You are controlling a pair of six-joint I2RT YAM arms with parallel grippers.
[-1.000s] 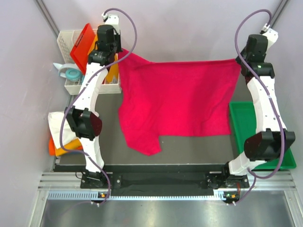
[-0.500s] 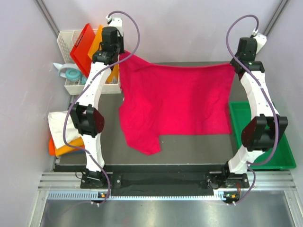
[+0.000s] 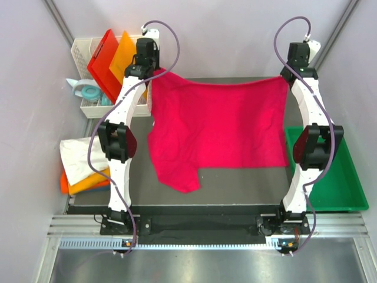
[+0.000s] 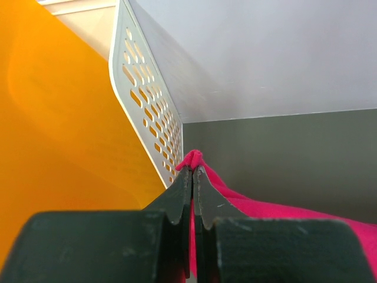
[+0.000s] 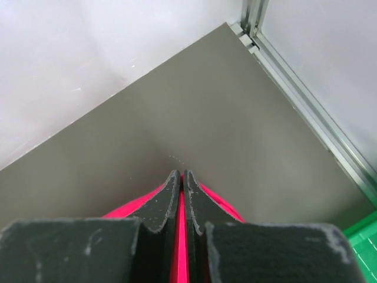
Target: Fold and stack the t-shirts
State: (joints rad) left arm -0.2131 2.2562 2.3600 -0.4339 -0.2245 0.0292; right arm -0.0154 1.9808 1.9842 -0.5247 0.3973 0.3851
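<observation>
Top external — left gripper [image 4: 192, 170], right gripper [image 5: 182, 175] clenching crimson t-shirt [image 3: 224, 127] corners; we're stretching it flat beside green tray [image 3: 340, 184] for folding.

Both arms share one build. The left arm [image 3: 126, 100] and the right arm [image 3: 310, 103] have slim white link shells between bulky black joint housings [image 3: 113, 141]. Each elbow is capped by a dark red disc [image 3: 131, 145]. A thin purple-grey cable [image 3: 277, 36] loops off each wrist, and another runs down to the black bases [image 3: 115, 223]. The left gripper [image 4: 192, 174] has matte dark-grey fingers [image 4: 174, 203] with stepped, toothed inner edges. The right gripper [image 5: 181, 177] looks alike, its blocky finger mounts [image 5: 277, 250] scuffed with pale scratches.
</observation>
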